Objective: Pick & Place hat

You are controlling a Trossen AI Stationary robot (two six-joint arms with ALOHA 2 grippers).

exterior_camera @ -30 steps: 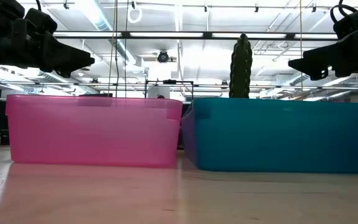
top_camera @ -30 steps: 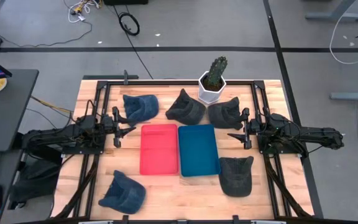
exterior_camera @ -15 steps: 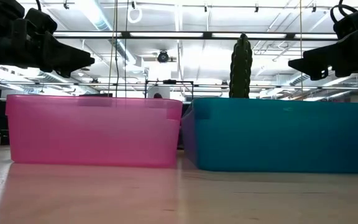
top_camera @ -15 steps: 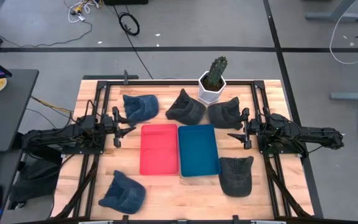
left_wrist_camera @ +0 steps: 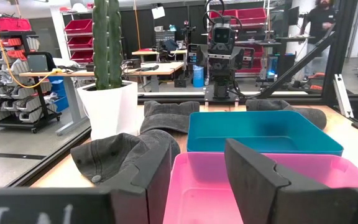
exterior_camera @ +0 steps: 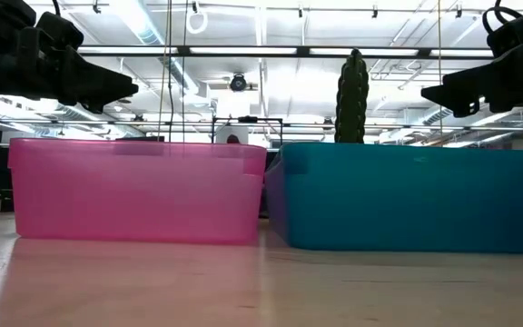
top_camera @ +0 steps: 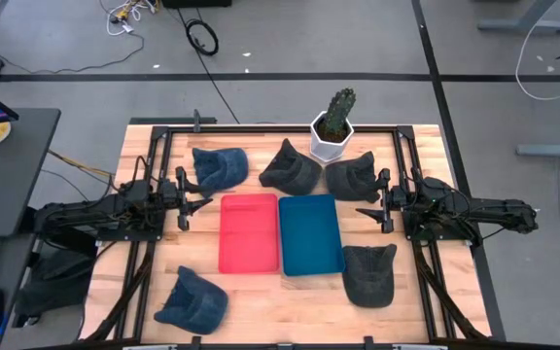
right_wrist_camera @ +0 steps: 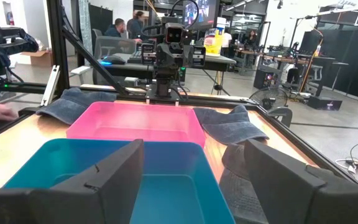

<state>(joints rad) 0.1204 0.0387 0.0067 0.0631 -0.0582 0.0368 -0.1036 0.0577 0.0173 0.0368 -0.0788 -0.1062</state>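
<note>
Five hats lie on the wooden bench (top_camera: 261,301), none of them in a bin.

1. Blue hat (top_camera: 220,166), near the far left corner, just beyond the pink bin (top_camera: 249,233).
2. Blue hat (top_camera: 192,299), near the front left corner, apart from both bins.
3. Dark grey hat (top_camera: 291,167), at the far edge, just left of the plant pot.
4. Dark grey hat (top_camera: 352,177), at the far edge, just right of the plant pot and close to the right end effector.
5. Dark grey hat (top_camera: 369,273), toward the front right corner, just beside the teal bin (top_camera: 310,234).

Two bins stand side by side at mid-bench, touching along their long sides: pink toward the left, teal toward the right. Both are empty.

One cactus (top_camera: 337,114) in a white pot (top_camera: 329,142) stands at the middle of the far edge, between hats 3 and 4.

Left end effector (top_camera: 189,201): raised above the bench just left of the pink bin, fingers parted, holding nothing.

Right end effector (top_camera: 371,201): raised above the bench just right of the teal bin, fingers spread wide, holding nothing.

Both end effectors point toward each other across the bins.
</note>
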